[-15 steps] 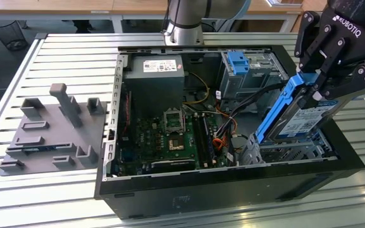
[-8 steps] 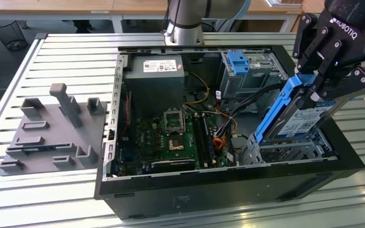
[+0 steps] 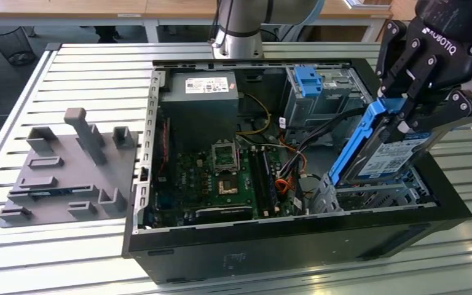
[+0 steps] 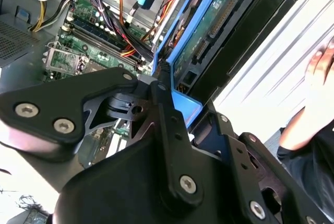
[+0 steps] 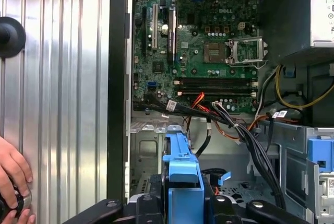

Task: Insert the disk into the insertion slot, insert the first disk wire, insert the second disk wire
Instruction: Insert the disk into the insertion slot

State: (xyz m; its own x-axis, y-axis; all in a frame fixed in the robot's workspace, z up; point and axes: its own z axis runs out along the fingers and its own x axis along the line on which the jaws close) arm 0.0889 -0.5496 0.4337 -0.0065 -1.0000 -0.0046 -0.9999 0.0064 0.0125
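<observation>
**Disk in grip, lower end at the slot mouth**

My gripper (image 3: 414,117) is closed down on the disk (image 3: 386,158); the fingers pinch the upper end of its blue caddy, drawn in to the caddy's thickness. The disk hangs steeply tilted beneath the tool, white label showing in the exterior view. Its lower end reaches the mouth of the insertion slot (image 3: 380,195), the low grey perforated cage directly under my fingers; whether that end sits inside the cage or only at its edge, I cannot tell. In the second wrist view the disk's underside, green board and connector, runs away from the fingers towards the open case (image 3: 302,246).

A taller cage (image 3: 326,101) with a blue latch (image 3: 308,82) stands just beyond the tool. A loose bundle of cables (image 3: 302,147) lies beside the slot, between it and the motherboard (image 3: 219,175). A person's hand (image 5: 13,179) rests on the ribbed table (image 5: 62,78) outside the case, well apart from my gripper.
</observation>
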